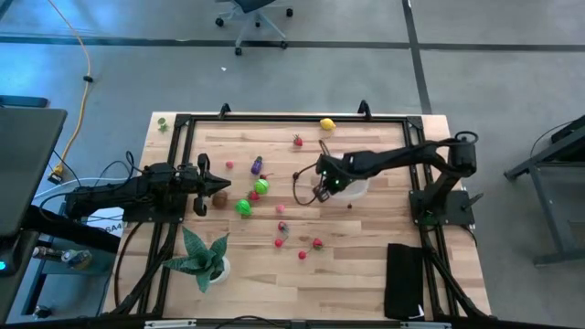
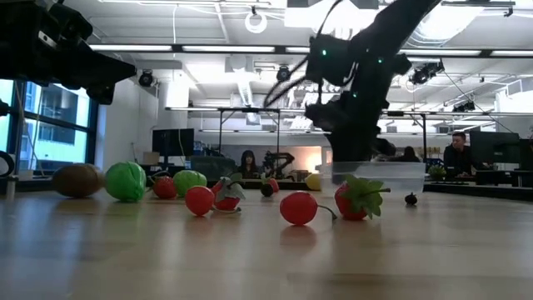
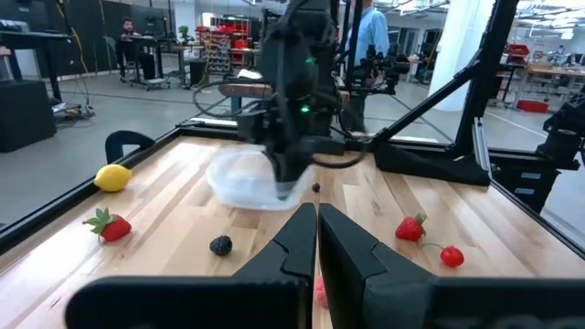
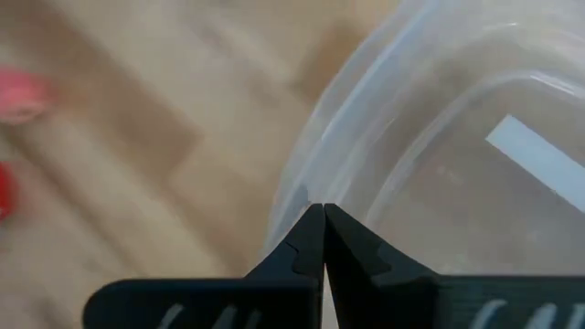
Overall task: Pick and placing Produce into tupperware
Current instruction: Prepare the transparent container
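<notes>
With fingers pinched together on the rim of the clear tupperware [image 4: 439, 137] mid-table, the right gripper [image 4: 324, 212] risks dragging or tipping it off that thin edge, while the left gripper [image 3: 317, 215] waits closed and empty.

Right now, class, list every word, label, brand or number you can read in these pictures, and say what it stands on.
None can be read.
The clear tupperware has a plain white strip on its wall, with no letters visible.
The black pad, the toy produce and both grippers, left and right, show no lettering.
Any signs in the room behind are too small and blurred to read.
</notes>
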Controlling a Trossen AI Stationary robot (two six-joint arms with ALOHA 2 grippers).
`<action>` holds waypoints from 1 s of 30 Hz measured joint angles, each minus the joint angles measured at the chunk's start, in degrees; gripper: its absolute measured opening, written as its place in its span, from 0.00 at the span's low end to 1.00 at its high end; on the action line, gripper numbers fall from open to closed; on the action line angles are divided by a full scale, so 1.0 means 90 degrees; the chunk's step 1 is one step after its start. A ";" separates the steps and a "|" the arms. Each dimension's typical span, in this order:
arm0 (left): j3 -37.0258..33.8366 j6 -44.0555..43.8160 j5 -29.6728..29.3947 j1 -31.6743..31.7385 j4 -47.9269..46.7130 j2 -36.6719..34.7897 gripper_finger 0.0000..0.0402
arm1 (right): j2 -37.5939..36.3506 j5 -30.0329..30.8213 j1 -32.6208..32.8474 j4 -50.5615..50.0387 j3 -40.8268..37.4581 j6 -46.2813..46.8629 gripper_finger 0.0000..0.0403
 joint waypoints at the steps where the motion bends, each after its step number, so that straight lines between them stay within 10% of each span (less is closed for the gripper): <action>1: 0.0000 -0.0001 0.0000 0.0000 0.0000 0.0000 0.01 | 0.0000 -0.0046 0.0086 0.0103 0.0000 0.0079 0.00; 11: 0.0000 -0.0005 0.0000 0.0000 0.0000 0.0000 0.01 | 0.0195 -0.0219 0.0489 0.0314 0.0276 0.0408 0.00; 30: 0.0000 -0.0010 0.0000 0.0000 0.0000 0.0002 0.01 | 0.2406 0.0171 0.1271 -0.2189 0.4102 -0.0879 0.00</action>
